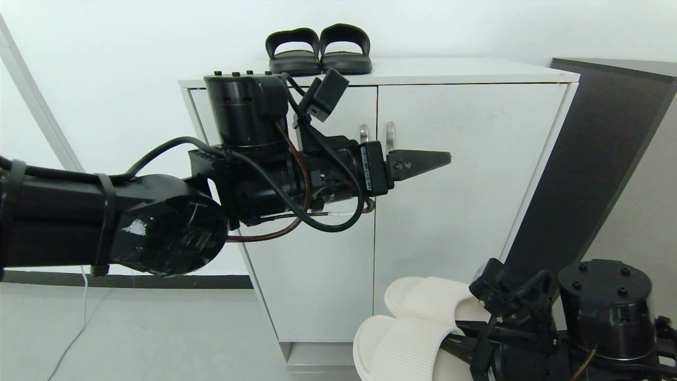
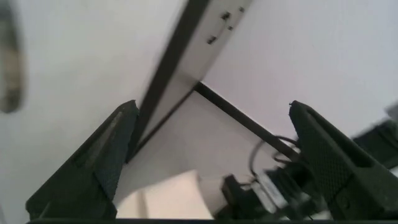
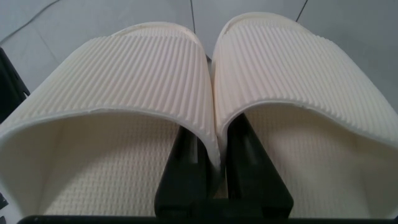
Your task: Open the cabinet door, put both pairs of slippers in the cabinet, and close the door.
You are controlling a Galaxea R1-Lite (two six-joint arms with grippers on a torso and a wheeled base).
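The white cabinet (image 1: 465, 174) stands with both doors shut, its two metal handles (image 1: 390, 132) at the middle seam. On its top rests a pair of black slippers (image 1: 318, 48). My left gripper (image 1: 423, 161) is held level in front of the right door, just below and right of the handles. In the left wrist view its fingers (image 2: 93, 168) are wide apart around nothing, so it is open. Low at the right, my right gripper (image 1: 465, 338) is shut on a pair of white ribbed slippers (image 1: 418, 323). It pinches their inner sides (image 3: 214, 143) together.
A dark grey panel (image 1: 597, 159) leans against the cabinet's right side. The grey floor (image 1: 158, 333) lies open to the left, with a thin white cable (image 1: 79, 317) on it. A white wall is behind.
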